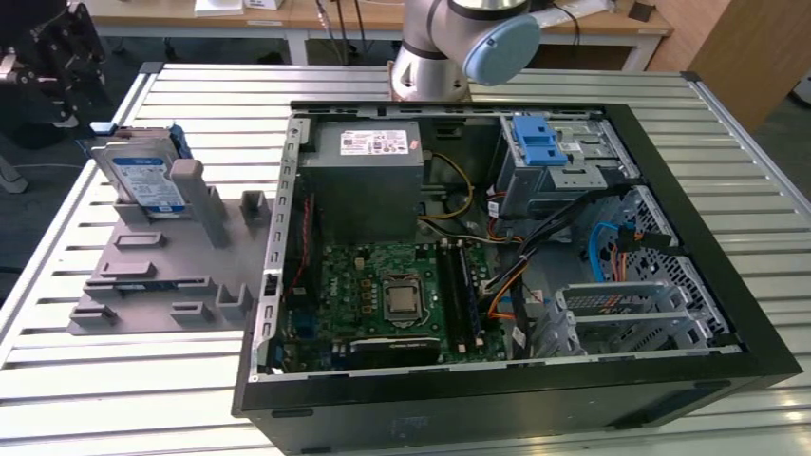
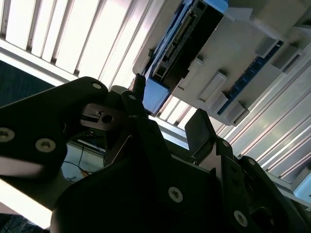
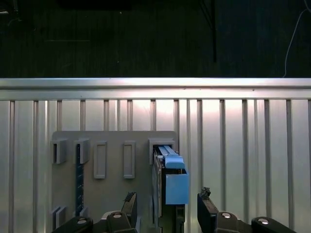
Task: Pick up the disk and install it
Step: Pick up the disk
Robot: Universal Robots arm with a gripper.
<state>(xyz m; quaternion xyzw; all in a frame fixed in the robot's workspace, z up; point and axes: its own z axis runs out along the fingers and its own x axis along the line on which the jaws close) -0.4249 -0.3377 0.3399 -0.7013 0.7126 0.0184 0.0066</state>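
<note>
Grey slotted rack [image 1: 152,285] is keeping the disk [image 1: 140,180] standing on edge on the metal table, at nine o'clock from the computer case [image 1: 507,404] in the exterior view, so the wide-spread pincer [image 3: 166,196] is straddling its exposed faces without touching.

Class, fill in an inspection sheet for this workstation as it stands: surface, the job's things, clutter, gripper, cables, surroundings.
Surface: slatted silver metal table, carrying everything.
Job's things: flat silver hard disk with blue carrier stands on edge in a grey plastic slotted rack; beside it lies an open black computer case holding a grey metal drive cage with a blue latch.
Clutter: nothing seen.
Gripper: black two-finger gripper is open; in the first wrist view its fingers sit either side of the disk with gaps showing, not touching.
Cables: yellow, orange, blue and black wires inside the case.
Surroundings: wooden desks behind the table; dark floor past its edge.
</note>
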